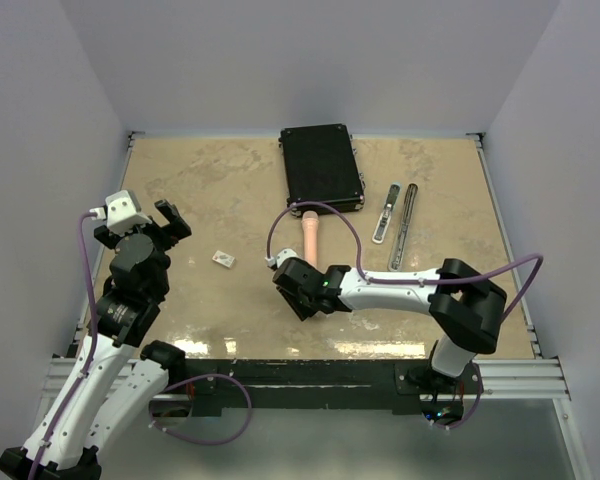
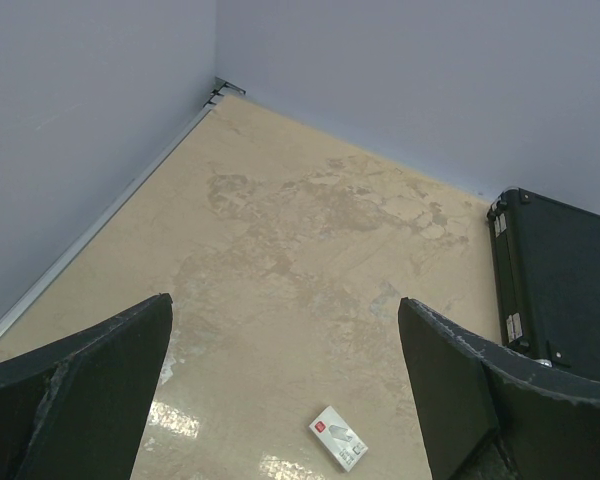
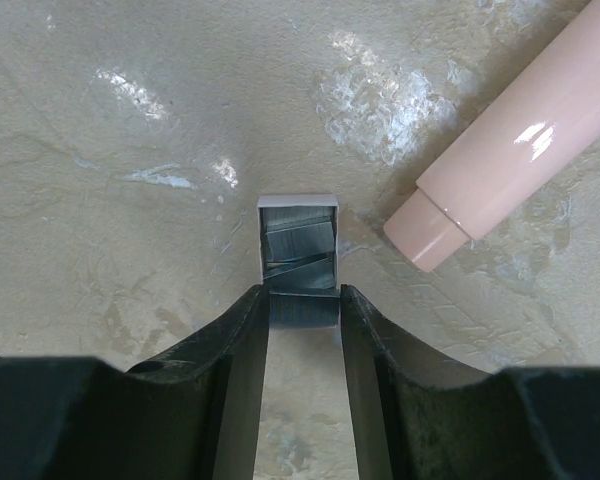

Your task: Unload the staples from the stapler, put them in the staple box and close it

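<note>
The staples [image 3: 298, 245] are grey strips lying askew in a small open white tray on the table. My right gripper [image 3: 302, 300] has its jaws against the two sides of the tray's near end, partly open. In the top view this gripper [image 1: 277, 265] sits low at mid-table, just below a pink handle [image 1: 310, 232]. Two long grey metal pieces, which look like the stapler [image 1: 385, 212], lie apart at the right. My left gripper [image 1: 172, 220] hangs open and empty above the table's left side, its jaws wide apart [image 2: 285, 300].
A black case [image 1: 322, 167] lies at the back centre, close behind the pink handle [image 3: 500, 140]. A small white card with a red mark [image 2: 338, 440] lies between the two arms. Grey walls enclose the table on three sides.
</note>
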You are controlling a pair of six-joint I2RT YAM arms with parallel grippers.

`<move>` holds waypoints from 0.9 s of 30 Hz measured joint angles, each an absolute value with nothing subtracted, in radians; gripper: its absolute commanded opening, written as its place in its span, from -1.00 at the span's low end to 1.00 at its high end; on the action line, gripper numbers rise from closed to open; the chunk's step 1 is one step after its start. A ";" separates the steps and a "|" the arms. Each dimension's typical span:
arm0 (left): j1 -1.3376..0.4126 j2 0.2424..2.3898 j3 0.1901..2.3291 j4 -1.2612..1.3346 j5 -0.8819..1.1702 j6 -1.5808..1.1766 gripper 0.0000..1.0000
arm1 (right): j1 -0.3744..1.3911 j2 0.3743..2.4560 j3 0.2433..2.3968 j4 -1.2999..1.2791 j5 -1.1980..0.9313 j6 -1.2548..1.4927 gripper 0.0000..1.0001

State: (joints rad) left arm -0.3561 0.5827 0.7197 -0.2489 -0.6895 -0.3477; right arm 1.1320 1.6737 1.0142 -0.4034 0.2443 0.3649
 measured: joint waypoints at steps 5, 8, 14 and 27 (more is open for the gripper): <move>-0.356 0.583 0.720 -0.249 -0.690 -0.348 1.00 | 1.132 1.686 1.014 -0.403 0.244 0.365 -0.21; -0.356 0.583 0.720 -0.249 -0.690 -0.348 1.00 | 1.132 1.688 1.014 -0.402 0.244 0.365 -0.19; -0.356 0.583 0.720 -0.249 -0.690 -0.348 1.00 | 1.132 1.688 1.014 -0.402 0.244 0.365 -0.17; -0.356 0.583 0.720 -0.249 -0.690 -0.348 1.00 | 1.132 1.688 1.015 -0.403 0.243 0.368 -0.10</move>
